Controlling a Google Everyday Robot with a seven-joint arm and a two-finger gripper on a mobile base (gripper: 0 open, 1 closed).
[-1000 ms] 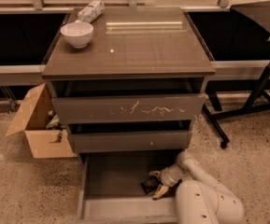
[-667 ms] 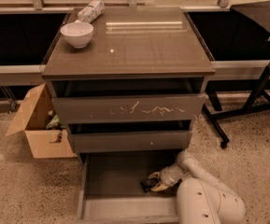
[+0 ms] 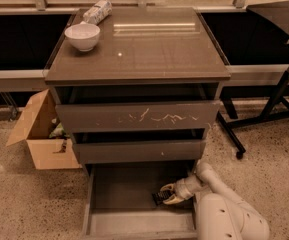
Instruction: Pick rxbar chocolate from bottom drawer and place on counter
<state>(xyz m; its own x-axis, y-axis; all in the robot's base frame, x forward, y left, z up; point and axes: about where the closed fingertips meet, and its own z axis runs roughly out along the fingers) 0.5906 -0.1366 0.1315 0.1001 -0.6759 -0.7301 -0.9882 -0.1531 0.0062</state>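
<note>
Black rxbar chocolate inside open bottom drawer; claw closed around it.

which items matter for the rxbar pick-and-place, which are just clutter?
Job:
- rxbar chocolate, lying in the open bottom drawer
- gripper, down inside that drawer, at the bar
- counter, the drop-off

Lying about:
- white bowl and packet on the counter's back left
- cardboard box on the floor
- black stand

Glossy glass-like counter, matt scratched drawer front, smooth pale plastic pincer inside the matt bottom drawer.
</note>
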